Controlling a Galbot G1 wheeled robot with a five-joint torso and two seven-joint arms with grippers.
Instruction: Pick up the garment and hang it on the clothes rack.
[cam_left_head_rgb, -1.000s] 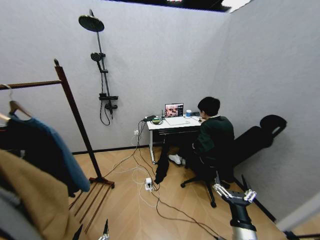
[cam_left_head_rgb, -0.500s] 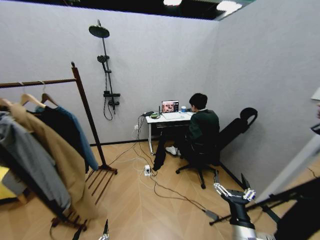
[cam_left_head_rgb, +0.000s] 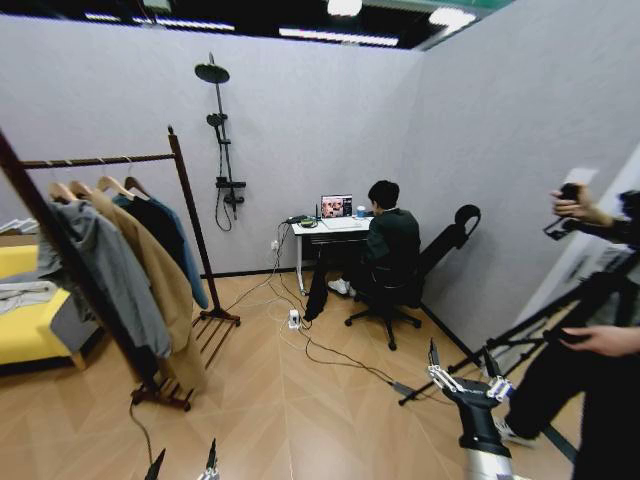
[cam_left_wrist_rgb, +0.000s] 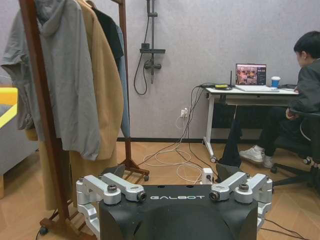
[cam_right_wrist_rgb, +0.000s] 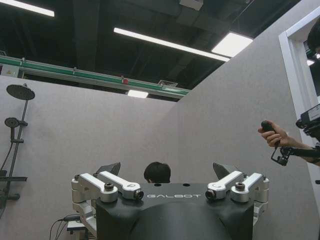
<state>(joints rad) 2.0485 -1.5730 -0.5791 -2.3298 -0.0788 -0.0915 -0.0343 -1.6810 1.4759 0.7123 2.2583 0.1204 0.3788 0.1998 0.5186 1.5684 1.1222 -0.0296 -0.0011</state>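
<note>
View pulled back since earlier, clothes rack (cam_left_head_rgb: 186, 225) fuller, garment (cam_left_head_rgb: 190, 250) half-hidden, both grippers' fingers spread, empty.

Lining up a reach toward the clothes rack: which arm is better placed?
Probably the left. The clothes rack, with the garment on its bar, stands on the robot's left, and the left gripper, fingers open, faces it. The right gripper, also open, sits opposite, aimed up at the wall.

Bright ceiling strip lights, warped edges
</note>
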